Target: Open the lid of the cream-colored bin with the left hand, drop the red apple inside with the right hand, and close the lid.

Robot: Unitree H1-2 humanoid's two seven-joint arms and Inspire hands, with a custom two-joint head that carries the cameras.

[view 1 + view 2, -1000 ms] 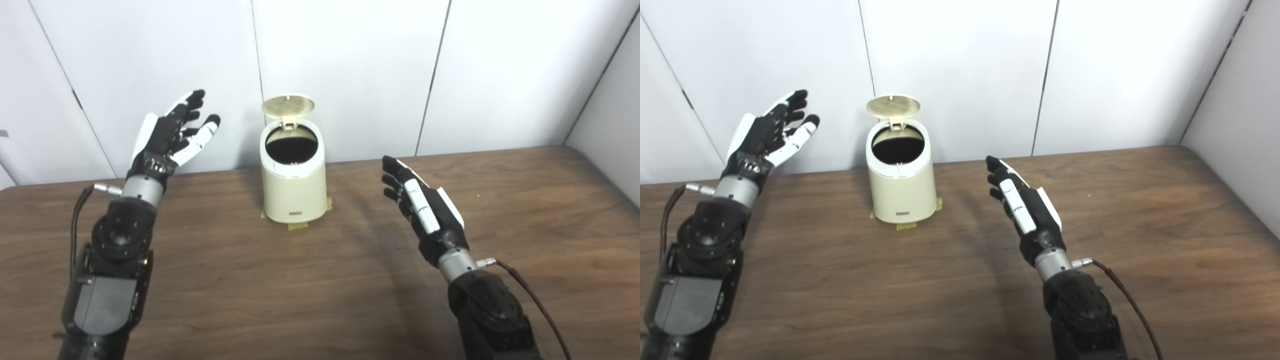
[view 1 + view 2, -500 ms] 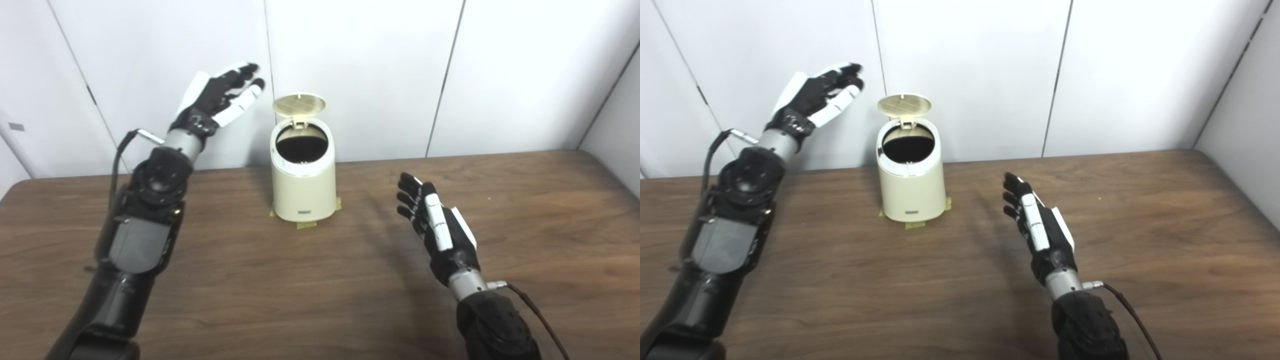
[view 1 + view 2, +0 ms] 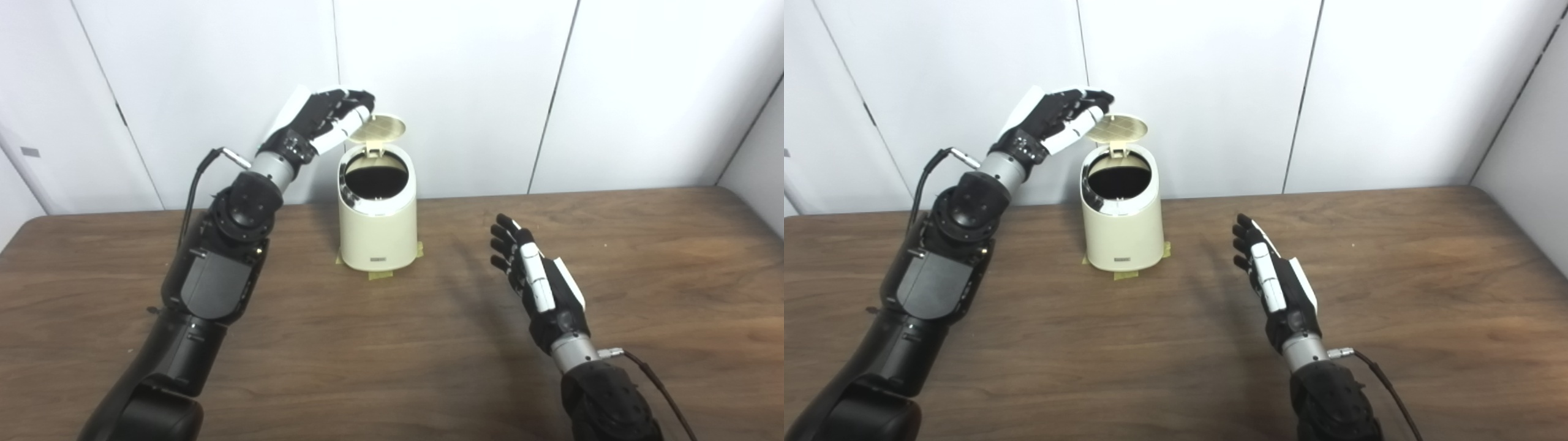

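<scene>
The cream-colored bin point(image 3: 377, 229) stands at the back middle of the table, its dark mouth uncovered. Its round lid point(image 3: 381, 128) stands raised on the rear hinge. My left hand point(image 3: 321, 119) is held high just left of the lid, fingers together and curling and reaching to the lid's left edge; it grips nothing. My right hand point(image 3: 539, 285) hovers over the table to the right of the bin, open, with nothing in it. No red apple shows in either view; the bin's inside is too dark to see into.
Strips of tan tape point(image 3: 380, 275) mark the bin's foot on the brown wooden table point(image 3: 392, 367). White wall panels point(image 3: 465, 92) rise right behind the bin. A cable point(image 3: 658, 380) trails from the right wrist.
My left hand has risen and swung right, from well left of the bin up to the lid's edge. The right hand has barely moved. The camera view has shifted too.
</scene>
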